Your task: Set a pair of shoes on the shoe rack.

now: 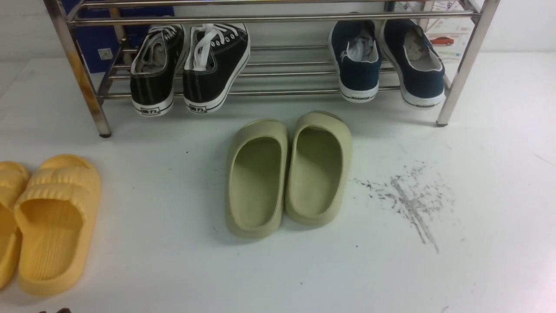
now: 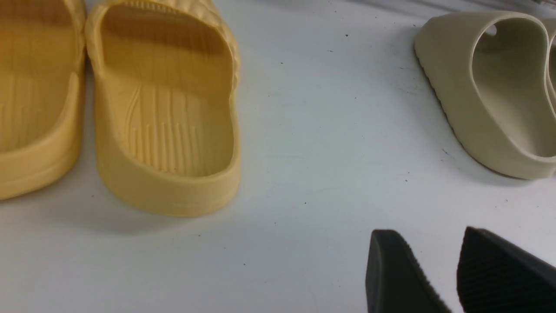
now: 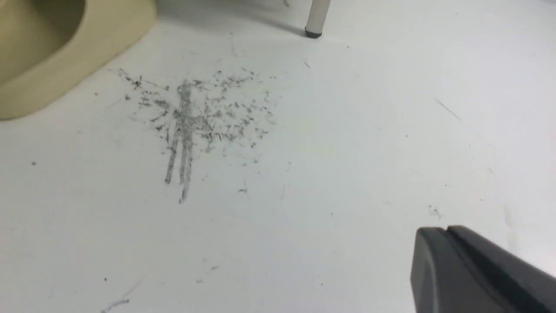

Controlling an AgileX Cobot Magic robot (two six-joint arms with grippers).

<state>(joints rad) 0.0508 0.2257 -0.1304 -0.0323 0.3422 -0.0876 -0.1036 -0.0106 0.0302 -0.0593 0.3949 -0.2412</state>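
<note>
Two navy-blue slip-on shoes rest heel-out on the lower bars of the steel shoe rack (image 1: 278, 18), at its right end: the left shoe (image 1: 358, 61) and the right shoe (image 1: 417, 61), side by side. Neither gripper shows in the front view. In the left wrist view my left gripper (image 2: 428, 232) hangs open over bare white table, with nothing between its fingers. In the right wrist view my right gripper (image 3: 445, 229) has its fingers pressed together, holding nothing, above the table near a patch of grey scuff marks (image 3: 195, 117).
Black lace-up sneakers (image 1: 191, 65) sit on the rack's left end. Olive-green slides (image 1: 289, 171) lie mid-table before the rack; one shows in each wrist view (image 2: 491, 95) (image 3: 65, 56). Yellow slides (image 1: 47, 221) (image 2: 169, 117) lie front left. A rack leg (image 3: 316, 17) stands beyond the scuffs.
</note>
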